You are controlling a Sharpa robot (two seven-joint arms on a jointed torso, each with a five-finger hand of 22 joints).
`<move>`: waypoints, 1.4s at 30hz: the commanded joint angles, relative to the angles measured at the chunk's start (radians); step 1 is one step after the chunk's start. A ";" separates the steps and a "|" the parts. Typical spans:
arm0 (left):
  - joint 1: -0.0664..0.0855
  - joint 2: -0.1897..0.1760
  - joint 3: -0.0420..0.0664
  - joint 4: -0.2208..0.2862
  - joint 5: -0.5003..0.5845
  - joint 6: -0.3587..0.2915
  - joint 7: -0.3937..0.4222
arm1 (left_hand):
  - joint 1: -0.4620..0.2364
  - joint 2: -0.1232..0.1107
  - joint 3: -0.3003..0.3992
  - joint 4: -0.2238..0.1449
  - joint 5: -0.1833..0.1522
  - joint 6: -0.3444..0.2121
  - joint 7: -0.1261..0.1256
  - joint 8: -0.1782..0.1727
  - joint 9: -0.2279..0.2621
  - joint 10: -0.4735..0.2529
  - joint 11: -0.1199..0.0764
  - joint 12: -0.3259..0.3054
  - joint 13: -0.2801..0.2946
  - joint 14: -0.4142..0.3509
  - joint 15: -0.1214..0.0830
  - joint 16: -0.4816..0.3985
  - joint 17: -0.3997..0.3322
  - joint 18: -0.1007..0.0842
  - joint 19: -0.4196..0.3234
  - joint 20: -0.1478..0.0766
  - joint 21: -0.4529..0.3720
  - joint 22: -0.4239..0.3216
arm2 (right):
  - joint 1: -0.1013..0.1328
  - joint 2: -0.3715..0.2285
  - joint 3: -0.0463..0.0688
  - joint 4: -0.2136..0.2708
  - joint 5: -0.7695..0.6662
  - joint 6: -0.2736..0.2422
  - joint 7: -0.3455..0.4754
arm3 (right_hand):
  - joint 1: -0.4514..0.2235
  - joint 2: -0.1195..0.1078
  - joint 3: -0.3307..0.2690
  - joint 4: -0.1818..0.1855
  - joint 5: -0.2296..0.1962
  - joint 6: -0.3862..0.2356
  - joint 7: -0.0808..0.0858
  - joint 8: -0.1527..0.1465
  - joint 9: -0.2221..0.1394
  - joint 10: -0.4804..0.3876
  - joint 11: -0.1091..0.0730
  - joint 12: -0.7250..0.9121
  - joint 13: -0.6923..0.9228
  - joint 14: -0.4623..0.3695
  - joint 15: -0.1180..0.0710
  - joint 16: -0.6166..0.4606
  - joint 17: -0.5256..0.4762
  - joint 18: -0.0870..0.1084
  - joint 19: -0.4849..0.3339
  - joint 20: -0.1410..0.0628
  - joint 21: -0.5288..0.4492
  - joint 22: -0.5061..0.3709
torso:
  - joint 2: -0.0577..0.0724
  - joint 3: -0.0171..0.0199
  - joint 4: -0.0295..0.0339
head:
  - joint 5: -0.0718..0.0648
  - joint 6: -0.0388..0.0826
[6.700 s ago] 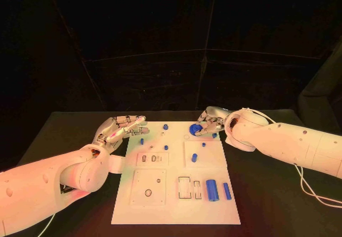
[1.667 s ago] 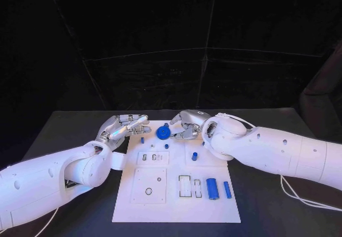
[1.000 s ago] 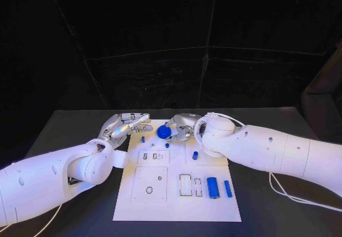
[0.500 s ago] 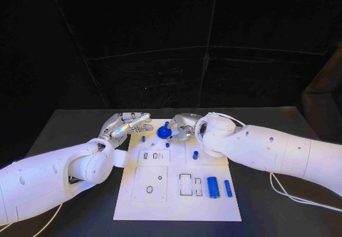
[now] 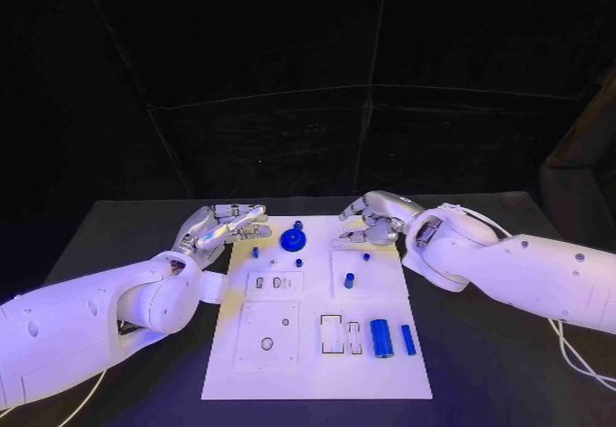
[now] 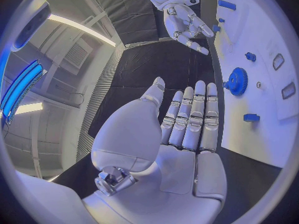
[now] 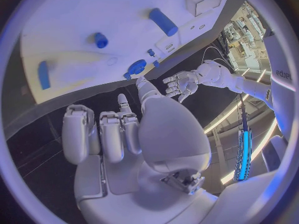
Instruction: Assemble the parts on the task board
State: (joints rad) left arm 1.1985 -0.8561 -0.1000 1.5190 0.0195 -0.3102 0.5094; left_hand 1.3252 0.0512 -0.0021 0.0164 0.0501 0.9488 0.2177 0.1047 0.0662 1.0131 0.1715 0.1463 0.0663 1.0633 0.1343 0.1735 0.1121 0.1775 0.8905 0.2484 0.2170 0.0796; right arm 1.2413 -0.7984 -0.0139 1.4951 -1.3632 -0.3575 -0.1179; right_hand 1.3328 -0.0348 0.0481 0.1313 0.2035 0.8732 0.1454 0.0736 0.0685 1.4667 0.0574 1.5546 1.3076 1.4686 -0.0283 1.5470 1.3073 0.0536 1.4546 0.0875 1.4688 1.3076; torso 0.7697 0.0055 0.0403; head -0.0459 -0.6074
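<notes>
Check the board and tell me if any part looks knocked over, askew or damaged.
Nothing stands out. The blue gear sits flat on the task board, and the two blue cylinders lie side by side; both hands hover clear.

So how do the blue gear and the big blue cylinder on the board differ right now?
The blue gear is a toothed disc at the far end of the task board, between the two hands; the big blue cylinder is a smooth rod lying flat at the near right. The gear looks wider and rounder, the cylinder longer. Both are blue and neither is held.
</notes>
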 commanded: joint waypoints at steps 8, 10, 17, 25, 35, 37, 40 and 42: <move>0.001 0.004 0.001 0.002 -0.004 0.019 0.008 | -0.001 0.006 0.003 -0.010 -0.001 0.008 0.001 -0.005 0.000 0.008 -0.001 -0.005 -0.001 0.008 -0.001 -0.006 0.001 0.007 0.010 0.000 -0.006 -0.002 | 0.002 -0.138 0.000 0.006 0.163 0.008 0.166 | 0.084 -0.033 0.005 -0.072 0.020 0.081 0.010 0.027 0.006 -0.011 0.009 -0.163 0.115 0.075 0.018 -0.027 0.144 0.022 -0.067 0.007 -0.056 -0.105 | 0.002 0.0065 -0.0141 | -0.027 0.003; 0.001 0.005 0.001 0.002 -0.004 0.023 0.008 | 0.001 0.008 0.005 -0.013 -0.001 0.010 0.000 -0.005 0.000 0.010 -0.002 -0.006 -0.001 0.010 -0.001 -0.006 0.002 0.007 0.012 0.000 -0.006 -0.003 | 0.002 -0.148 0.000 -0.003 0.161 0.007 0.183 | 0.096 -0.038 0.005 -0.082 0.022 0.085 0.010 0.025 0.003 -0.035 0.009 -0.202 0.085 0.073 0.020 -0.029 0.141 0.025 -0.075 0.010 -0.066 -0.121 | 0.002 0.0086 -0.0151 | -0.035 0.002; 0.001 0.007 0.001 -0.001 -0.004 0.026 0.009 | 0.001 0.008 0.005 -0.013 -0.001 0.010 0.000 -0.005 0.000 0.010 -0.002 -0.006 -0.001 0.010 -0.001 -0.006 0.002 0.007 0.012 0.000 -0.006 -0.003 | -0.004 -0.162 -0.001 -0.035 0.154 -0.051 0.208 | 0.088 -0.042 -0.004 -0.081 0.023 0.078 0.012 0.016 -0.002 -0.044 0.011 -0.221 0.068 0.072 0.021 -0.034 0.134 0.028 -0.083 0.011 -0.077 -0.139 | 0.001 0.0042 -0.0079 | -0.050 -0.001; 0.000 0.009 0.001 -0.004 -0.004 0.028 0.009 | 0.001 0.009 0.006 -0.015 -0.001 0.012 0.000 -0.005 0.000 0.012 -0.002 -0.006 -0.001 0.011 -0.002 -0.007 0.002 0.007 0.013 -0.001 -0.007 -0.003 | -0.015 -0.139 -0.001 -0.088 0.173 -0.037 0.205 | 0.081 -0.043 -0.012 -0.075 0.026 0.062 0.015 0.005 -0.004 -0.043 0.013 -0.222 0.064 0.072 0.022 -0.035 0.135 0.028 -0.082 0.012 -0.079 -0.141 | 0.001 0.0012 -0.0047 | -0.051 -0.004; -0.001 0.011 0.001 -0.007 -0.004 0.028 0.010 | 0.001 0.009 0.007 -0.015 -0.001 0.012 0.000 -0.005 0.000 0.012 -0.002 -0.006 -0.001 0.011 -0.002 -0.007 0.002 0.007 0.013 -0.001 -0.007 -0.003 | -0.041 -0.105 -0.001 -0.131 0.177 0.004 0.207 | 0.083 -0.041 -0.011 -0.076 0.029 0.058 0.016 0.002 -0.004 -0.041 0.014 -0.220 0.066 0.073 0.023 -0.034 0.136 0.028 -0.082 0.013 -0.079 -0.141 | 0.000 0.0015 -0.0040 | -0.049 -0.010; -0.001 0.011 0.001 -0.008 -0.004 0.028 0.010 | 0.001 0.009 0.007 -0.015 -0.001 0.012 0.000 -0.005 0.000 0.012 -0.002 -0.006 -0.001 0.011 -0.002 -0.007 0.002 0.007 0.013 -0.001 -0.007 -0.003 | -0.044 -0.102 -0.001 -0.136 0.177 0.007 0.208 | 0.083 -0.041 -0.011 -0.076 0.030 0.057 0.016 0.002 -0.004 -0.041 0.014 -0.219 0.066 0.073 0.023 -0.034 0.137 0.028 -0.082 0.013 -0.079 -0.140 | 0.000 0.0013 -0.0058 | -0.048 -0.011; -0.001 0.010 0.001 -0.009 -0.004 0.028 0.010 | 0.001 0.009 0.007 -0.015 -0.001 0.012 0.000 -0.005 0.000 0.012 -0.002 -0.006 -0.001 0.011 -0.002 -0.007 0.002 0.007 0.013 -0.001 -0.007 -0.003 | -0.052 -0.099 -0.001 -0.141 0.177 0.004 0.211 | 0.085 -0.038 -0.010 -0.076 0.034 0.059 0.016 0.002 -0.003 -0.039 0.014 -0.217 0.067 0.073 0.023 -0.033 0.139 0.028 -0.081 0.013 -0.079 -0.140 | 0.000 0.0012 -0.0050 | -0.047 -0.012; -0.001 0.010 0.001 -0.009 -0.004 0.027 0.009 | 0.001 0.009 0.007 -0.015 -0.001 0.012 0.000 -0.005 0.000 0.012 -0.002 -0.006 -0.001 0.011 -0.002 -0.007 0.002 0.007 0.013 -0.001 -0.007 -0.003 | -0.055 -0.098 -0.001 -0.144 0.177 -0.001 0.212 | 0.086 -0.036 -0.010 -0.076 0.036 0.060 0.016 0.003 -0.003 -0.039 0.014 -0.217 0.067 0.074 0.023 -0.033 0.139 0.028 -0.081 0.013 -0.079 -0.140 | 0.000 0.0012 -0.0044 | -0.046 -0.013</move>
State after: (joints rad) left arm 1.1961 -0.8465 -0.1002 1.5097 0.0193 -0.2957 0.5095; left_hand 1.3252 0.0511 0.0062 0.0081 0.0501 0.9561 0.2176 0.1048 0.0662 1.0168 0.1679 0.1463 0.0663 1.0670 0.1306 0.1696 0.1129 0.1774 0.8975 0.2485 0.2170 0.0778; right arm 1.1851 -0.8971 -0.0153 1.3518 -1.1920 -0.3660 0.0801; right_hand 1.4227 -0.0748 0.0403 0.0551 0.2361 0.9395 0.1614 0.0774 0.0659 1.4289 0.0695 1.3381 1.3082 1.4668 -0.0124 1.5159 1.3078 0.0701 1.3757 0.0980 1.3938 1.1676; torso 0.7701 0.0068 0.0363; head -0.0929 -0.6195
